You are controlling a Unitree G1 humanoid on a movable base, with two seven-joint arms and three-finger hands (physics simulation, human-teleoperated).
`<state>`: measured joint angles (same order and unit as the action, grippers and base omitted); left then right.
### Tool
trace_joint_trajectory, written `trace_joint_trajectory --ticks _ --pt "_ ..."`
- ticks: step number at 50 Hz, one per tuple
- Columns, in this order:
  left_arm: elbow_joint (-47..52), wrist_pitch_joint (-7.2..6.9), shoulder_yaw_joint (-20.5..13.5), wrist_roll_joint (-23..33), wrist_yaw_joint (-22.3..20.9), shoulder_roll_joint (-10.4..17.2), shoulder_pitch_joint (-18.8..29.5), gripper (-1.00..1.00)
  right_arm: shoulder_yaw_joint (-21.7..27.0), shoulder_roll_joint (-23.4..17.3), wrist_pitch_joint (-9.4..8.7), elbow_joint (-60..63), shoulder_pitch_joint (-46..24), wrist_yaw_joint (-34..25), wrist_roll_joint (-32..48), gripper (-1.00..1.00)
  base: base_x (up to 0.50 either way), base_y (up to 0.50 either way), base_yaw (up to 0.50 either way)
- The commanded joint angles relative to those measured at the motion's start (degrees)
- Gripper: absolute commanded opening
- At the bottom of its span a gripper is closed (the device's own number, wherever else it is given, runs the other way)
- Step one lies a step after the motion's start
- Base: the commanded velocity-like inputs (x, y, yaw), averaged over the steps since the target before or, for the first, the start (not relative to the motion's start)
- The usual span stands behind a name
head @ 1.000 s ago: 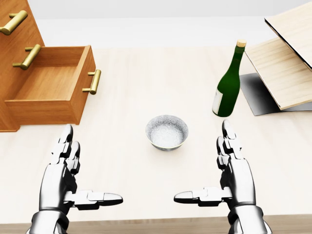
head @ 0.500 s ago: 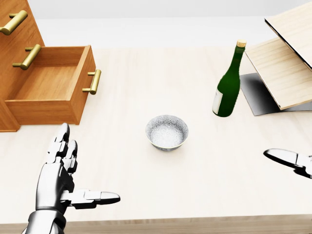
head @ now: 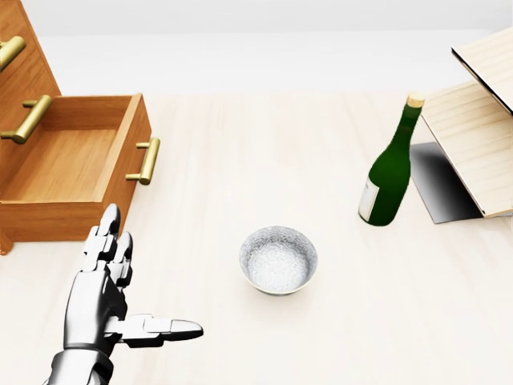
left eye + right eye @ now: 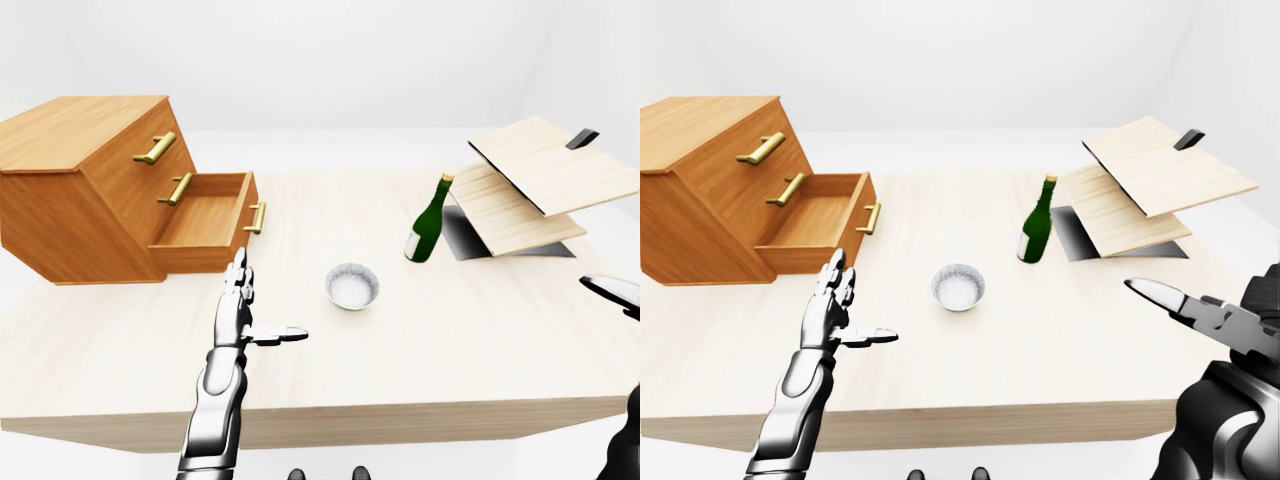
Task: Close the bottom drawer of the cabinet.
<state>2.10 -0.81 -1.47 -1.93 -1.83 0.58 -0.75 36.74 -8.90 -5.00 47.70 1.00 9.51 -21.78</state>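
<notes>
A wooden cabinet (image 4: 85,190) with brass handles stands at the left of the table. Its bottom drawer (image 3: 72,164) is pulled out and empty, and the brass handle (image 3: 147,160) on its face points toward the table's middle. My left hand (image 3: 132,277) hovers flat and open just below the drawer's near corner, thumb spread to the right, touching nothing. My right hand (image 4: 1185,305) is outside the head view. The right-eye view shows it far right and low, fingers stretched open and empty.
A grey bowl (image 3: 278,259) sits mid-table, to the right of my left hand. A green bottle (image 3: 390,183) stands upright further right, beside slanted wooden boards (image 3: 481,128) over a dark base. The table's near edge (image 4: 320,420) runs below the hands.
The right hand swung out to the right and left the head view. The whole head picture slid downward and grew, so the camera moved. The left hand stayed open in place.
</notes>
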Motion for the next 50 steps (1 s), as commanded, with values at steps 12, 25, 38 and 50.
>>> trace_joint_trajectory --ticks 12,25,38,50 --pt "-0.8 0.73 0.2 0.1 0.0 -0.1 0.1 1.00 1.6 -0.2 0.00 2.5 0.1 0.3 -1.5 1.00 0.34 0.00 0.00" --pt "-0.8 0.55 0.3 0.2 0.0 -0.1 0.2 1.00 1.2 0.5 0.00 1.9 0.4 0.2 -1.6 1.00 0.33 0.00 0.00" --pt "-9.6 4.24 0.2 1.5 0.6 0.1 3.8 1.00 1.0 -0.2 0.00 1.8 0.1 0.6 -2.3 1.00 0.00 0.00 0.00" --pt "-35.6 5.81 -3.2 0.3 3.0 3.7 22.1 1.00 0.8 0.2 0.00 3.4 0.4 0.7 -2.9 1.00 0.00 0.00 0.00"
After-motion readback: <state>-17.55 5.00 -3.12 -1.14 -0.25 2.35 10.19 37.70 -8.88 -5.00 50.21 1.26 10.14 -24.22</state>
